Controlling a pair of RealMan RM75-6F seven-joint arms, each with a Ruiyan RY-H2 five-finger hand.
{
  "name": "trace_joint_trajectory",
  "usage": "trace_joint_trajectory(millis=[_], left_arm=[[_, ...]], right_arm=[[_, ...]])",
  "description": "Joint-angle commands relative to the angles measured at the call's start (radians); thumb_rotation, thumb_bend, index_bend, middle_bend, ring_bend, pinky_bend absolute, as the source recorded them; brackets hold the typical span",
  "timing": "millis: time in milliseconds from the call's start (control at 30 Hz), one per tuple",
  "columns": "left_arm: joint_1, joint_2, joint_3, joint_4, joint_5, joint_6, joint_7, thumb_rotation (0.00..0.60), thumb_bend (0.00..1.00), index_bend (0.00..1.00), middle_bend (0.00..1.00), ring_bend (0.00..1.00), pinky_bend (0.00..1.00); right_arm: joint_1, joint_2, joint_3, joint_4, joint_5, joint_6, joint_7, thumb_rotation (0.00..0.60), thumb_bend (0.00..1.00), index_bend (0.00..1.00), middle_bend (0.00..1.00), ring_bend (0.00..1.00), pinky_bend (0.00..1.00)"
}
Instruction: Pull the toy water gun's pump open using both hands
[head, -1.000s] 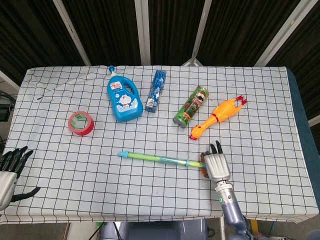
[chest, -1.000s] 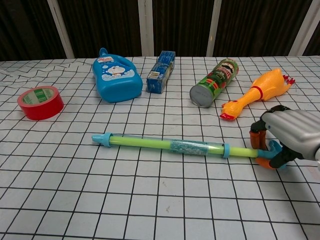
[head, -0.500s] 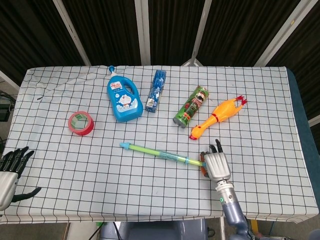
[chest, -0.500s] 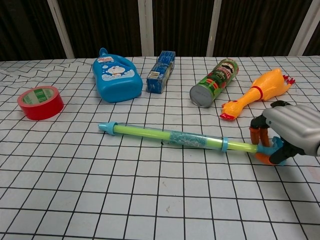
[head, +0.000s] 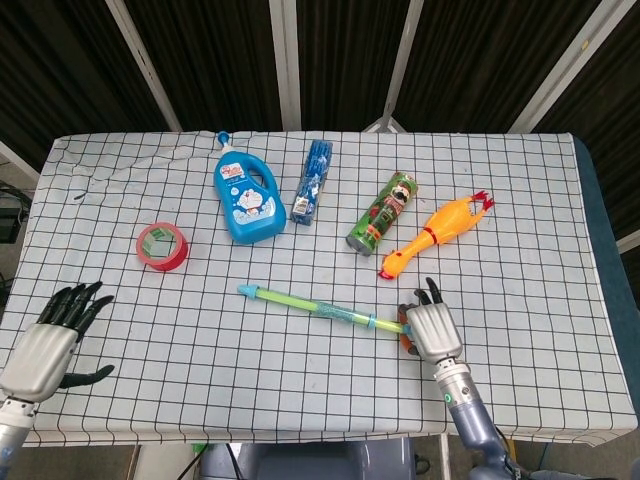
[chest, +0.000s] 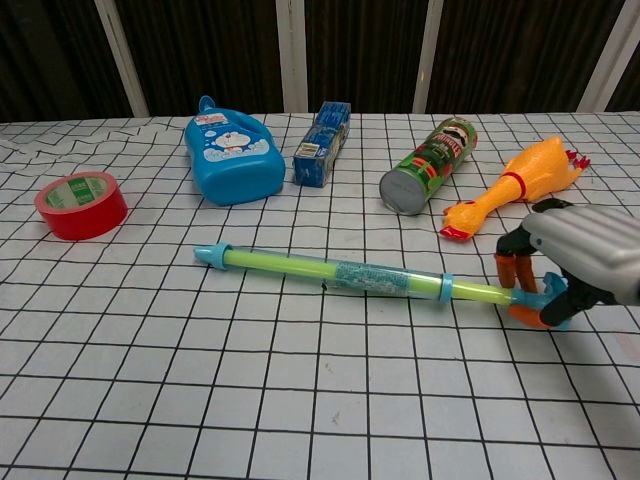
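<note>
Two hands: the right hand (chest: 585, 262) grips the blue pump handle of the long green-and-blue plastic water gun (chest: 340, 272); the barrel runs left toward the far-off, spread, empty left hand (head: 48, 342).

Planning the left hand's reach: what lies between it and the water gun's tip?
Only bare checked cloth between left hand and the water gun, per the head view.

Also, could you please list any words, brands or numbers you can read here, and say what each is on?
No text is readable.
Blue bottle: cartoon label, words blurred.
Green can: print too small.
Blue pack: print blurred.
Red tape: green marks inside, illegible.
Water gun: sticker unreadable.
</note>
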Motion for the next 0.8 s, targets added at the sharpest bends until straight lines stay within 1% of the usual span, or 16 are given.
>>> trace_joint_trajectory(millis=[33, 133, 200, 367, 533, 633, 800], left_arm=[[-0.093, 0.01, -0.05, -0.065, -0.049, -0.118, 0.116, 0.6, 0.19, 0.2, 0.08, 0.0, 0.0], [-0.158, -0.003, -0.083, -0.074, -0.088, -0.195, 0.201, 0.6, 0.2, 0.2, 0.11, 0.0, 0.0], [-0.204, -0.027, -0.107, -0.063, -0.113, -0.241, 0.252, 0.6, 0.21, 0.2, 0.13, 0.0, 0.0], [-0.313, -0.114, -0.157, -0.01, -0.175, -0.334, 0.379, 0.6, 0.22, 0.21, 0.2, 0.0, 0.0], [-0.373, -0.171, -0.17, 0.036, -0.22, -0.39, 0.43, 0.6, 0.23, 0.25, 0.26, 0.01, 0.0], [-0.419, -0.224, -0.182, 0.078, -0.274, -0.439, 0.445, 0.6, 0.25, 0.29, 0.28, 0.01, 0.01], [-0.472, -0.302, -0.179, 0.125, -0.346, -0.468, 0.504, 0.6, 0.28, 0.31, 0.31, 0.01, 0.01]], right_arm=[[0.001, 0.004, -0.002, 0.0, 0.0, -0.003, 0.011, 0.6, 0.49, 0.73, 0.62, 0.22, 0.0], [0.002, 0.008, -0.008, 0.004, -0.002, -0.008, 0.018, 0.6, 0.49, 0.73, 0.62, 0.22, 0.0], [0.003, 0.013, -0.015, 0.007, -0.009, -0.012, 0.024, 0.6, 0.49, 0.73, 0.62, 0.22, 0.0], [0.007, 0.031, -0.016, 0.009, -0.023, -0.01, 0.032, 0.6, 0.49, 0.73, 0.62, 0.22, 0.0], [0.007, 0.04, -0.013, 0.007, -0.019, -0.009, 0.036, 0.6, 0.49, 0.74, 0.62, 0.22, 0.0], [0.009, 0.045, -0.015, 0.004, -0.017, -0.015, 0.039, 0.6, 0.49, 0.73, 0.62, 0.22, 0.0], [0.012, 0.048, -0.022, 0.002, -0.018, -0.02, 0.038, 0.6, 0.49, 0.73, 0.62, 0.22, 0.0]])
